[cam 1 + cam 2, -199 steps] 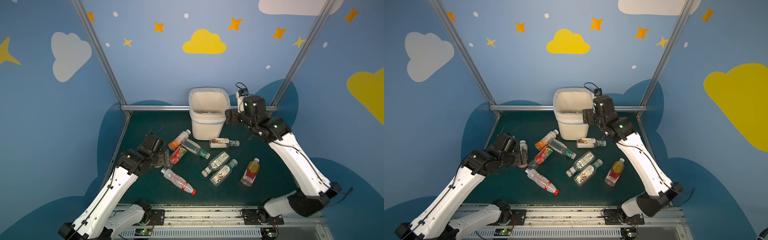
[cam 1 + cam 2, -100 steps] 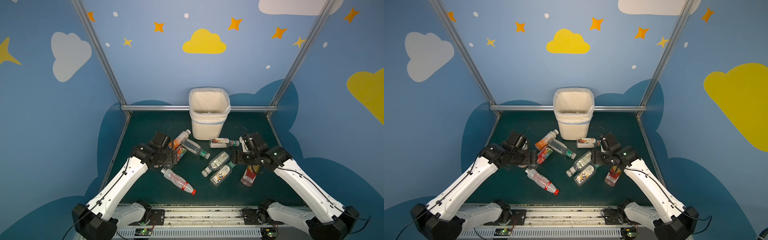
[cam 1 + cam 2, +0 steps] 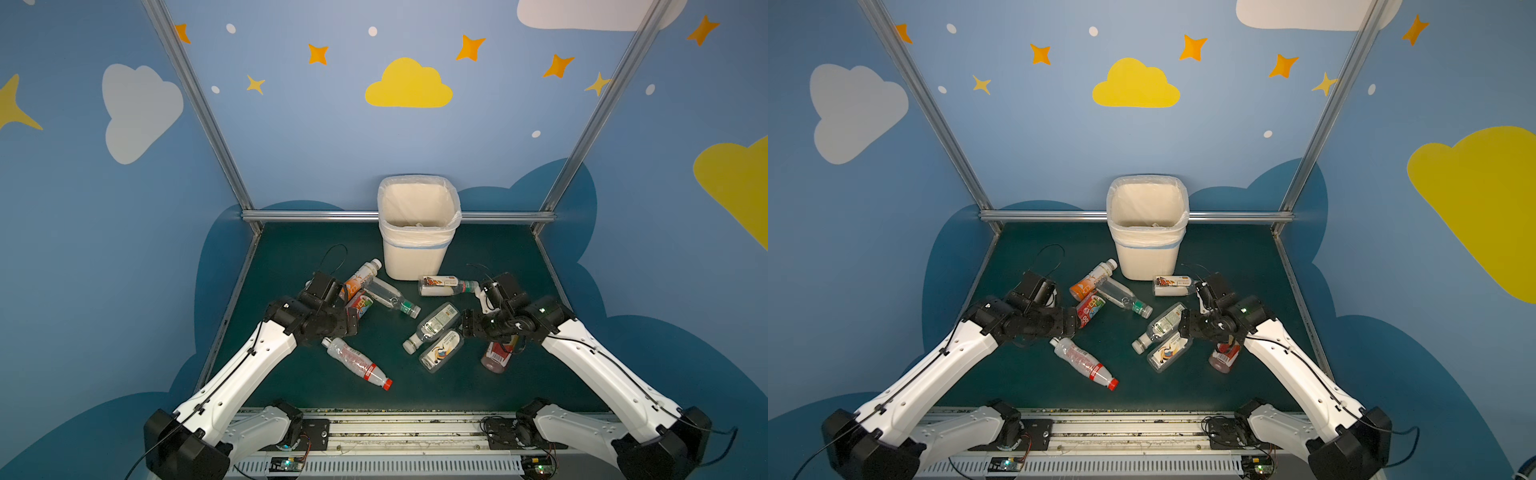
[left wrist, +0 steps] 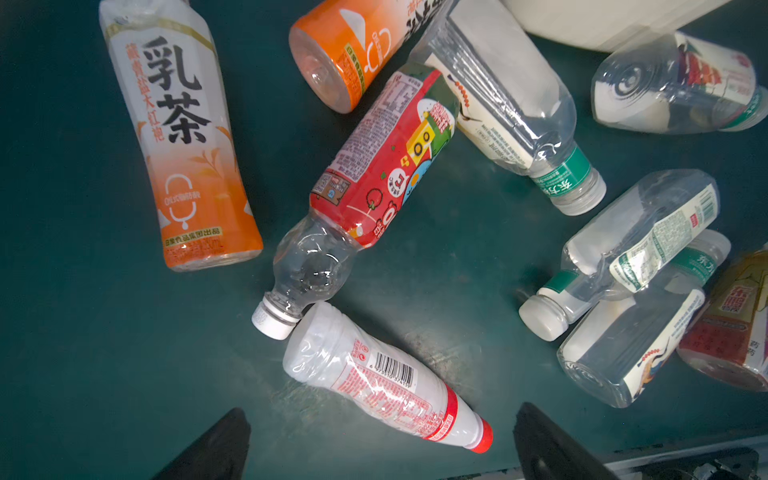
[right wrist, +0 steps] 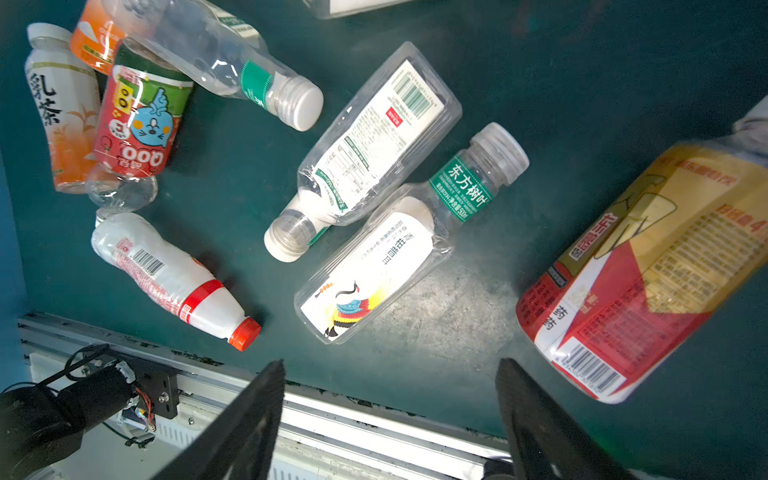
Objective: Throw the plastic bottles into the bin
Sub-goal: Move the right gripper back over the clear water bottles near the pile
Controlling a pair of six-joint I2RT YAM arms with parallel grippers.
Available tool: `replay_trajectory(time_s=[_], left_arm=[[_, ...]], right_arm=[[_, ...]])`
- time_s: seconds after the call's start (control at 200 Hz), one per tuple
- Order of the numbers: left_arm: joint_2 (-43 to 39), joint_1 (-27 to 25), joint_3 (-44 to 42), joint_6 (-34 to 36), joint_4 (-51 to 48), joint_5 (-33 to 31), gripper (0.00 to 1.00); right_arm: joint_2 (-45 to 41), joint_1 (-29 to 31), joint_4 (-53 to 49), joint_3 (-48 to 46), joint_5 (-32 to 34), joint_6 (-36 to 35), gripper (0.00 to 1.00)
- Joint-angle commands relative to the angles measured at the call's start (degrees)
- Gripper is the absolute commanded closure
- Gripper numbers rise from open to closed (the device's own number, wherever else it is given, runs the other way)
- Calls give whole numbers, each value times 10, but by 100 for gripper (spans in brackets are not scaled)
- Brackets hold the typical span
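Black left jaws stand spread and empty, low over the green table (image 4: 104, 353), close to a red-capped white bottle (image 4: 386, 386) and a red Qoo bottle (image 4: 374, 166) on the left of the scatter. Right jaws, likewise spread and holding nothing, hover by a clear bird-label bottle (image 5: 374, 266), with a red-and-gold-label bottle (image 5: 636, 270) to its right. All the plastic bottles in view lie on their sides mid-table. The cream bin (image 3: 415, 257) stands upright beyond them, far centre, lined with a thin bag.
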Motion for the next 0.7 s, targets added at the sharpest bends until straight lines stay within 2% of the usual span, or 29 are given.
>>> replay_trajectory(time_s=[0.0,0.12,0.32,0.696], left_arm=[[-28,-1,-11,-8,19,-25,0],[-31,-1,-8,-9,5,-45,0],[-16,0,11,-3,-24,-68,0],[11,9,0,8,-20,-59,0]], right_arm=[[20,-2,-2,-2,-12,15,19],[50,-8,6,12,-5,20,19],[109,-14,-8,24,-42,10,19],[102,-13,28,-20,-63,28,19]])
